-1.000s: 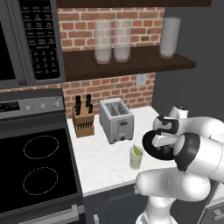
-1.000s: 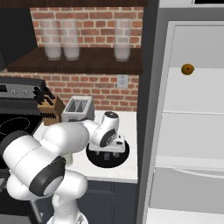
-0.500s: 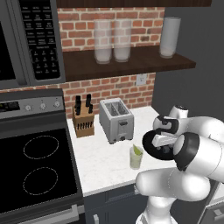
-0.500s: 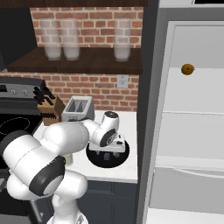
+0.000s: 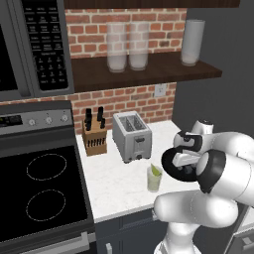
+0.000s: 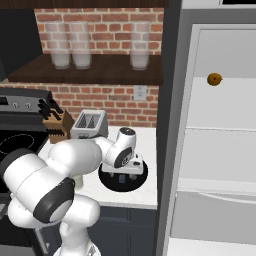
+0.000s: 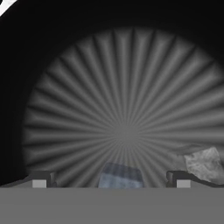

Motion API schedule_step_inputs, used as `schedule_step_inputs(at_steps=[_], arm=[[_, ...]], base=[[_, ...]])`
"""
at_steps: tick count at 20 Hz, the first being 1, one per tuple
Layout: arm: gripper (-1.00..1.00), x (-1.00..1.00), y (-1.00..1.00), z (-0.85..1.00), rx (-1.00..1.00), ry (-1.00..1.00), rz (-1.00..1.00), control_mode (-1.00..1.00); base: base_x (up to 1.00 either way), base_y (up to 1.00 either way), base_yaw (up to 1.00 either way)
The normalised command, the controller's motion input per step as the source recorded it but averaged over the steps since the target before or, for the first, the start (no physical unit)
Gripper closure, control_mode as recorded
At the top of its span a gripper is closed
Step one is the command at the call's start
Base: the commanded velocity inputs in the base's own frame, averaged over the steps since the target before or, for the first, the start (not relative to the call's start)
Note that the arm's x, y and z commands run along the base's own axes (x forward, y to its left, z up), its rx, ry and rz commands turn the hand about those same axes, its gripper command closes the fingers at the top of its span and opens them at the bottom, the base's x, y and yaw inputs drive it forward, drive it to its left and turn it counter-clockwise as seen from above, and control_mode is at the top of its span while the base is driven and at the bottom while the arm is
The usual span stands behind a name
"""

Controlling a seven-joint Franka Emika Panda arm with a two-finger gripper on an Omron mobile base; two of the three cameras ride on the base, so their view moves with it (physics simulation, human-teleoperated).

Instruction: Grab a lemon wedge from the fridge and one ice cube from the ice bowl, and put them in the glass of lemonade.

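Down in the wide, shallow black ice bowl (image 6: pixel 123 179), the two-finger gripper (image 7: pixel 111 181) stands with its jaws spread wide and nothing clamped. A pale bluish ice cube (image 7: pixel 120 176) sits between the dark fingertips (image 7: pixel 40 180) on the bowl's ribbed grey floor (whether they touch it I cannot tell), and a rougher grey-white ice lump (image 7: pixel 204 163) lies just beside the other tip. The small clear tumbler of pale lemonade (image 5: pixel 154 177) stands on the white counter (image 5: pixel 114 183) near the bowl, a yellow-green lemon wedge (image 5: pixel 156 170) at its rim.
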Motion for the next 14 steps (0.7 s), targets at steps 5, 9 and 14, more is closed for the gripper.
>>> schedule_step_inputs(at_steps=[5, 9, 14], arm=[[-1.00, -0.03, -0.01, -0.01, 0.00, 0.00, 0.00, -1.00], [-1.00, -0.08, 0.00, 0.00, 0.00, 0.00, 0.00, -1.00], [-1.00, -0.07, 0.00, -0.01, 0.00, 0.00, 0.00, -1.00]], base=[[0.00, 0.00, 0.00], [0.00, 0.00, 0.00], [0.00, 0.00, 0.00]])
